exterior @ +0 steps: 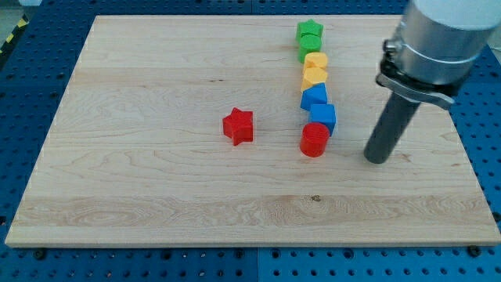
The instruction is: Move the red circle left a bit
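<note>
The red circle (pixel 315 140) sits a little right of the middle of the frame, at the bottom end of a line of blocks. It touches the blue block (pixel 324 117) just above it. Going up the line, there is another blue block (pixel 314 96), then two yellow blocks (pixel 315 77) (pixel 315 61), then a green block (pixel 308 48) and a green star (pixel 310 32) at the top of the frame. A red star (pixel 238 126) sits alone near the middle of the frame, well apart from the line. My tip (pixel 377 160) is down on the desk (pixel 156 86), to the right of the red circle, with a bare gap between them. It is not touching any block. The tool is only a straight dark rod, so it has no parts to open or close, and it holds nothing. I think the job has not really started, because the red circle is right by the line and my tip has not reached it. What is left is to slide my tip to the left until it meets the right side of the red circle, then push it a small way toward the left of the frame. There are no boxes, bowls or trays on the desk, so nothing is inside anything.
</note>
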